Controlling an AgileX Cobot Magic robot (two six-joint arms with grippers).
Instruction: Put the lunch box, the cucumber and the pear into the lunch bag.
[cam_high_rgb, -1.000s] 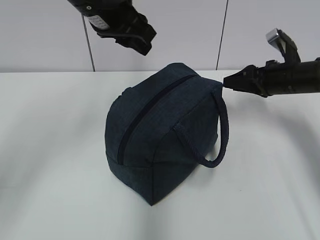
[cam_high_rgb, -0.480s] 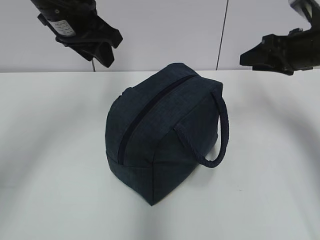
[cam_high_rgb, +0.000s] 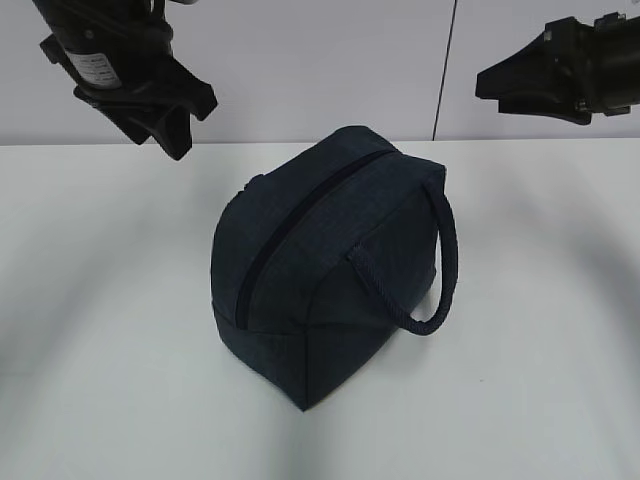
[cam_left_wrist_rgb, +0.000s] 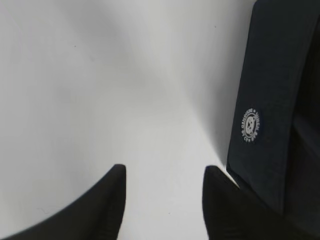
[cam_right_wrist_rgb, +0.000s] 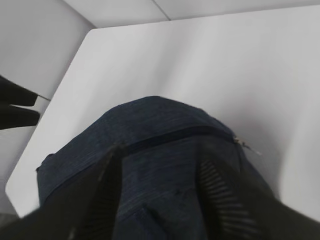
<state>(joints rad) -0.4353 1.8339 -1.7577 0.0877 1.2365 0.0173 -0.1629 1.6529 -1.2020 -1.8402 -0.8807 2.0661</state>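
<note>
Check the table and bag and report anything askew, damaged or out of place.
Nothing stands out. The lunch bag sits upright on the table, zipper closed, fabric intact. Both grippers hang clear above it, holding nothing.

White table (cam_high_rgb: 100, 300), navy lunch bag (cam_high_rgb: 320, 270) (zipped) on it

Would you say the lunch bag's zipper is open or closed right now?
Closed. On the lunch bag, the zipper runs as one unbroken dark line across the top with no gap showing the inside; the right wrist view shows the same.

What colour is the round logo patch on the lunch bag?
White, on the dark navy lunch bag; the round logo patch shows best in the left wrist view.
</note>
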